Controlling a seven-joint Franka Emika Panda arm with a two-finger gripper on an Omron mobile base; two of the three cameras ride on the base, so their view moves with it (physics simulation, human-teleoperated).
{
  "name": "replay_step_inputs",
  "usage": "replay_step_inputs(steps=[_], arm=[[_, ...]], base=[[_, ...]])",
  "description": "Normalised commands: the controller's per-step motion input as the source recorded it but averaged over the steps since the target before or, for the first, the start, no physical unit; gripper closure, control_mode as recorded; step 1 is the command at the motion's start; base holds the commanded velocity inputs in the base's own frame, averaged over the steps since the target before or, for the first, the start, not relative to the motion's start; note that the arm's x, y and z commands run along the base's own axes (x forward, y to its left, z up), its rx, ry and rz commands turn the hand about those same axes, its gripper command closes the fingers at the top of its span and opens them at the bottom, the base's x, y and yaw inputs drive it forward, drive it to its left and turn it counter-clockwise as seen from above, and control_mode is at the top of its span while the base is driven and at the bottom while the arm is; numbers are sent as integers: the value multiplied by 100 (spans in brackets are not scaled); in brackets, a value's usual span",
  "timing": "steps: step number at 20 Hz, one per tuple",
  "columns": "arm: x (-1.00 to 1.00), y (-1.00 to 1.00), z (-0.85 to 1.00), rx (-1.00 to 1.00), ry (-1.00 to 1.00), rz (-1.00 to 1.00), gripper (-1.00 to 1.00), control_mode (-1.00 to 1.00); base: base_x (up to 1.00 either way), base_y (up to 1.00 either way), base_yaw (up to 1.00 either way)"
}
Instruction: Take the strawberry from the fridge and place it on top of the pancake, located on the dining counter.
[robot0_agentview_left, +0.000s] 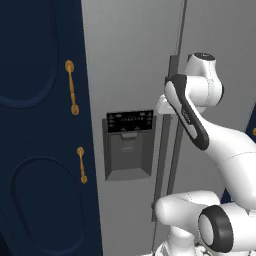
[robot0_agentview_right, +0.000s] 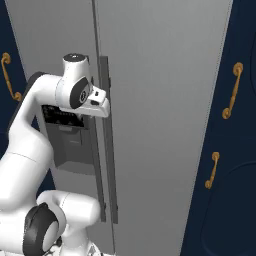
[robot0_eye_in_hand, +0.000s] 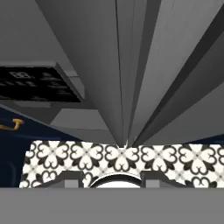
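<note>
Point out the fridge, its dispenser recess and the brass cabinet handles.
fridge (robot0_agentview_right: 165, 100), right base view, on the flat front of the closed right door.
dispenser recess (robot0_agentview_left: 128, 155), left base view, on the grey back wall under the black panel.
brass cabinet handle (robot0_agentview_left: 72, 88), left base view, on the middle of the upper handle's bar.

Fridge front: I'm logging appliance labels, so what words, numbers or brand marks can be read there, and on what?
None can be read.
The black dispenser panel on the fridge carries rows of pale marks, too small and blurred to read.
No brand mark shows on the doors.
</note>
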Motion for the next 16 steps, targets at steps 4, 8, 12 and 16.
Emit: replay_step_inputs(steps=[4,8,12,16], arm=[[0,0,0,0,0,0,-100,100],[0,0,0,0,0,0,-100,100],[0,0,0,0,0,0,-100,100],[0,0,0,0,0,0,-100,100]], base=[[-1,0,0],[-43,-10,-2],[-49,-10,-3],[-51,-11,-2]])
